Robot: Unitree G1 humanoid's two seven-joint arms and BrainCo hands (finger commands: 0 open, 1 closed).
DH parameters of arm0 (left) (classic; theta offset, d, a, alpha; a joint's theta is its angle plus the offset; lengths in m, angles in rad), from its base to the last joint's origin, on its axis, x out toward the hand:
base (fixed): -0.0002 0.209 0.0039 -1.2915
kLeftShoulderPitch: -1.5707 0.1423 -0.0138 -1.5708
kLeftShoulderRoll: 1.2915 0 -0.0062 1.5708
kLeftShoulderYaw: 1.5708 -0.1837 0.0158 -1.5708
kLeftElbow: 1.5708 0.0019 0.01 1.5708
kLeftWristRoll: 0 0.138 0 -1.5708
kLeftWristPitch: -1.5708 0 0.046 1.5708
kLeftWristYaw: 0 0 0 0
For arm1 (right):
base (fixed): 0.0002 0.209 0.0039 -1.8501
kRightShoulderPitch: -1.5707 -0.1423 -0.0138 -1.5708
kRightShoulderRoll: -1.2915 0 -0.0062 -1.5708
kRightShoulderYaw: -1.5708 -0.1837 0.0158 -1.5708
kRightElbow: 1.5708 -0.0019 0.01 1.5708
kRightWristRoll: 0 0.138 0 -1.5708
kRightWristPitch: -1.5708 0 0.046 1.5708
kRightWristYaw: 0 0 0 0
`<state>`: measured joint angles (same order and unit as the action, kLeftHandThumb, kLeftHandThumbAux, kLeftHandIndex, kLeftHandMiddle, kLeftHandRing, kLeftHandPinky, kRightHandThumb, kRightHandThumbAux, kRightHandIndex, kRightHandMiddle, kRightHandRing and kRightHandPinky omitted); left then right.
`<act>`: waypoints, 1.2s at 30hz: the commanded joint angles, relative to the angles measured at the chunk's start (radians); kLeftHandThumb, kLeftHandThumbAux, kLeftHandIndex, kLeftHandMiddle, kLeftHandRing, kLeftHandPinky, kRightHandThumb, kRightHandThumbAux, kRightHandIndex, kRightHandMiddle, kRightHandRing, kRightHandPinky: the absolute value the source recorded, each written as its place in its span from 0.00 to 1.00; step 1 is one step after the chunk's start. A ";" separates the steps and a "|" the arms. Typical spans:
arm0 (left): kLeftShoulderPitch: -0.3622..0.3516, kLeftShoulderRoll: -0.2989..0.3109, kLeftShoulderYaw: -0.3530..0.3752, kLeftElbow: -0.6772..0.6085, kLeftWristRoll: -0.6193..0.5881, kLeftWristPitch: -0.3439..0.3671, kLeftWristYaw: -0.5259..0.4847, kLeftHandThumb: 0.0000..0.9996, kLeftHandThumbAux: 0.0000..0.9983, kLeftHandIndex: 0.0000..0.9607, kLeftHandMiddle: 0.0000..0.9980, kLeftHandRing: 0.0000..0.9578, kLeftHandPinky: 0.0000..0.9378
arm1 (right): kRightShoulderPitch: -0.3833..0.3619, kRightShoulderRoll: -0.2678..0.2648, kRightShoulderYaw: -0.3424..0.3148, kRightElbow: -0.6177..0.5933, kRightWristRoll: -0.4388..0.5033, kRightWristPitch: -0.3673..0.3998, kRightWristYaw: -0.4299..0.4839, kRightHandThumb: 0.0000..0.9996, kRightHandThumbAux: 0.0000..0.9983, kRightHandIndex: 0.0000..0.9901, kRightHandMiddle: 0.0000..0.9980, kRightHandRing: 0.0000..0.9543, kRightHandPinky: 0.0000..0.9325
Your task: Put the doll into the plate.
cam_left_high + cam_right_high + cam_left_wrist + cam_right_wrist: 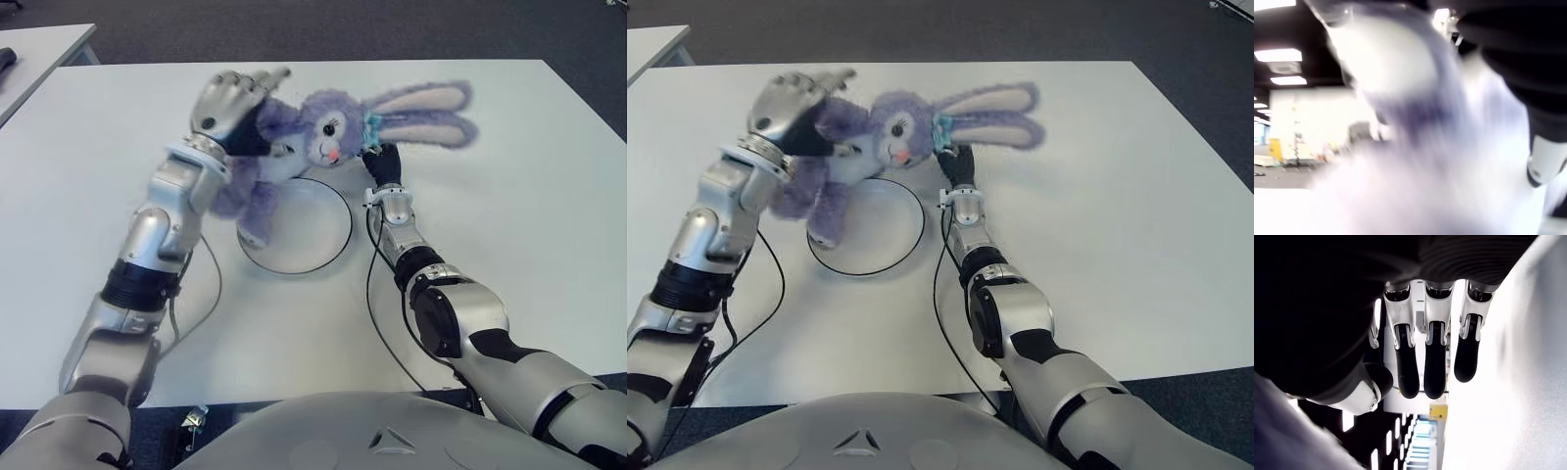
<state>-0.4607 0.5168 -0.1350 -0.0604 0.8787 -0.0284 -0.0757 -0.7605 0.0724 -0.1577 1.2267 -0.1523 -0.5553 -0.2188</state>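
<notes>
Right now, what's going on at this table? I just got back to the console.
The left hand is gripping a purple bunny doll by its body and holding it over the far edge of the white plate on the white table. The doll's legs hang toward the plate, its ears point to the robot's right. The right hand shows beside the plate on its right, just under the doll's head, fingers relaxed and holding nothing. The doll is not yet set down.

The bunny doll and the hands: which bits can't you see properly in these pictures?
- Left hand: its fingers around the doll are hidden behind its own back in the eye views, and the left wrist view is only purple blur.
- Right hand: partly tucked under the doll's head in the eye views.
- Plate: its far-left part is covered by the doll's body and legs.
</notes>
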 commanded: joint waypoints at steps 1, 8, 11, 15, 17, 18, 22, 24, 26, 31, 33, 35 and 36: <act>-0.053 -0.027 0.068 -0.017 -0.096 0.040 0.006 0.00 0.54 0.01 0.20 0.24 0.20 | 0.212 0.046 -0.013 0.138 0.013 0.129 0.007 0.68 0.74 0.41 0.36 0.37 0.36; -0.135 -0.065 0.071 0.007 -0.145 0.106 -0.026 0.00 0.49 0.01 0.19 0.21 0.17 | 0.210 0.049 -0.012 0.138 0.011 0.136 0.001 0.68 0.74 0.41 0.36 0.37 0.36; -0.156 -0.066 0.070 0.020 -0.162 0.119 -0.035 0.00 0.49 0.01 0.20 0.21 0.17 | 0.209 0.050 -0.011 0.138 0.009 0.139 -0.001 0.68 0.74 0.41 0.35 0.37 0.35; -0.172 -0.058 0.070 0.034 -0.183 0.129 -0.047 0.00 0.48 0.00 0.20 0.21 0.18 | 0.209 0.051 -0.008 0.138 0.007 0.142 -0.006 0.68 0.74 0.41 0.36 0.37 0.36; -0.178 -0.053 0.070 0.041 -0.194 0.132 -0.053 0.00 0.48 0.00 0.19 0.21 0.16 | 0.209 0.051 -0.005 0.138 0.005 0.141 -0.009 0.68 0.74 0.41 0.36 0.37 0.36; -0.182 -0.050 0.071 0.045 -0.201 0.132 -0.056 0.00 0.48 0.00 0.20 0.21 0.15 | 0.209 0.050 -0.003 0.138 0.003 0.140 -0.011 0.68 0.74 0.41 0.36 0.37 0.36; -0.191 -0.046 0.072 0.055 -0.225 0.133 -0.065 0.00 0.49 0.00 0.20 0.21 0.14 | 0.211 0.048 0.005 0.138 -0.004 0.135 -0.016 0.68 0.74 0.41 0.36 0.37 0.36; -0.190 -0.043 0.074 0.055 -0.238 0.132 -0.069 0.00 0.49 0.00 0.20 0.21 0.14 | 0.212 0.049 0.008 0.138 -0.006 0.130 -0.019 0.68 0.74 0.41 0.36 0.38 0.38; -0.188 -0.042 0.075 0.054 -0.250 0.133 -0.073 0.00 0.49 0.00 0.21 0.21 0.14 | 0.214 0.049 0.009 0.138 -0.006 0.128 -0.020 0.68 0.74 0.41 0.36 0.38 0.38; -0.186 -0.041 0.075 0.051 -0.270 0.149 -0.087 0.00 0.50 0.00 0.23 0.23 0.13 | 0.214 0.050 0.010 0.138 -0.001 0.132 -0.022 0.68 0.74 0.41 0.36 0.38 0.36; -0.184 -0.040 0.073 0.052 -0.270 0.152 -0.086 0.00 0.50 0.00 0.23 0.23 0.13 | 0.213 0.050 0.011 0.138 -0.001 0.132 -0.025 0.68 0.74 0.41 0.36 0.38 0.36; -0.183 -0.039 0.071 0.054 -0.269 0.151 -0.082 0.00 0.51 0.00 0.23 0.23 0.13 | 0.214 0.050 0.011 0.138 0.000 0.131 -0.029 0.68 0.74 0.41 0.36 0.38 0.38; -0.183 -0.038 0.070 0.056 -0.268 0.149 -0.080 0.00 0.51 0.00 0.23 0.23 0.13 | 0.213 0.050 0.012 0.138 0.000 0.131 -0.030 0.68 0.74 0.41 0.36 0.38 0.38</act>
<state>-0.6474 0.4720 -0.0584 -0.0357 0.6350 0.1026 -0.1225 -0.7610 0.0724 -0.1390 1.2253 -0.1549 -0.5553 -0.2412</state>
